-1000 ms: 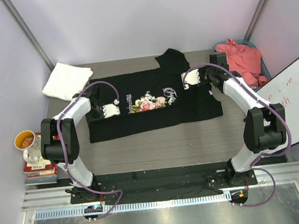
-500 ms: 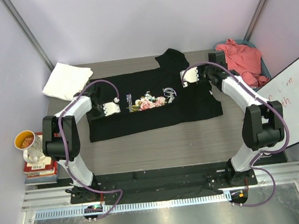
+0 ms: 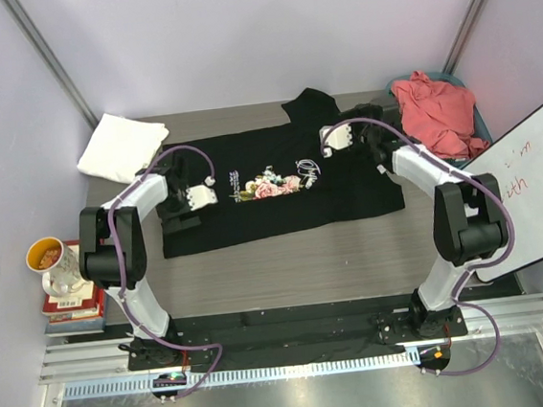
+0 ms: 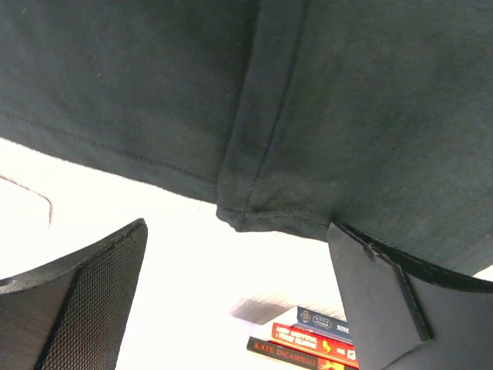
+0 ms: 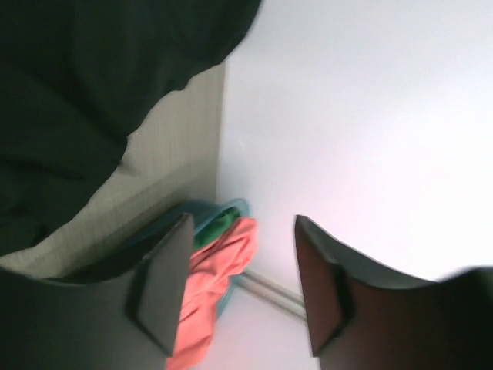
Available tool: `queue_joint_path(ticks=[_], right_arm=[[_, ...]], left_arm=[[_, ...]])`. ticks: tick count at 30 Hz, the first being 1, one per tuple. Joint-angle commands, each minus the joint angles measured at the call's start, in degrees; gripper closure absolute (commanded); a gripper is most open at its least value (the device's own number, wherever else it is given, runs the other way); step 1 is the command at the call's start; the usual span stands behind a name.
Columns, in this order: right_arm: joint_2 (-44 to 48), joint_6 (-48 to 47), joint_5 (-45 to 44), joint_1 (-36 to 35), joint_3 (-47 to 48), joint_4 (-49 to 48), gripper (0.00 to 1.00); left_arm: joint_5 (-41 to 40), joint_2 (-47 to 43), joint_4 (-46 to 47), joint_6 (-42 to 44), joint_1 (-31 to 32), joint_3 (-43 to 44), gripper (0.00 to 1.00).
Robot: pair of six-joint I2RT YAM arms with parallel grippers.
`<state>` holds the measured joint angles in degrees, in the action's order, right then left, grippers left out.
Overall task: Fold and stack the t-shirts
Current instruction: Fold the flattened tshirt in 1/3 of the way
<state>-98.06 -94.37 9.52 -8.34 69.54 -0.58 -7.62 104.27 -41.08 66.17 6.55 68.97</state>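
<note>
The black t-shirt (image 3: 272, 203) lies spread flat across the table, its rose print (image 3: 268, 186) facing up. My left gripper (image 3: 178, 212) sits low over its left end. In the left wrist view the jaws (image 4: 239, 297) are wide open, with a hem corner of the black shirt (image 4: 239, 216) lying loose just beyond them. My right gripper (image 3: 374, 145) hovers over the shirt's right shoulder, open and empty (image 5: 243, 285). The white t-shirt (image 3: 121, 144) lies folded at the back left. The coral-pink t-shirt (image 3: 441, 110) is bunched in a bin.
A blue bin (image 3: 480, 124) stands at the back right corner, seen past my right fingers (image 5: 202, 213). A stack of books (image 3: 73, 307) with a cup (image 3: 45, 254) on it stands off the table's left edge. A whiteboard (image 3: 539, 187) leans at the right.
Both pairs of jaws now stand apart. The right wrist has shifted left and toward the back over the black shirt. The left arm has barely moved.
</note>
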Motion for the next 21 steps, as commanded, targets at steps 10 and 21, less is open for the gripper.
queue_joint_path(ticks=[10, 21], right_arm=[[-1.4, 15.3, -7.4, -2.4, 8.3, 0.1, 0.47], [7.0, 13.2, 4.6, -4.1, 1.2, 35.8, 0.59]], left_arm=[[-4.1, -5.7, 3.2, -3.4, -0.3, -3.5, 0.00], [-3.3, -7.9, 2.6, -2.0, -0.2, -4.8, 0.00]])
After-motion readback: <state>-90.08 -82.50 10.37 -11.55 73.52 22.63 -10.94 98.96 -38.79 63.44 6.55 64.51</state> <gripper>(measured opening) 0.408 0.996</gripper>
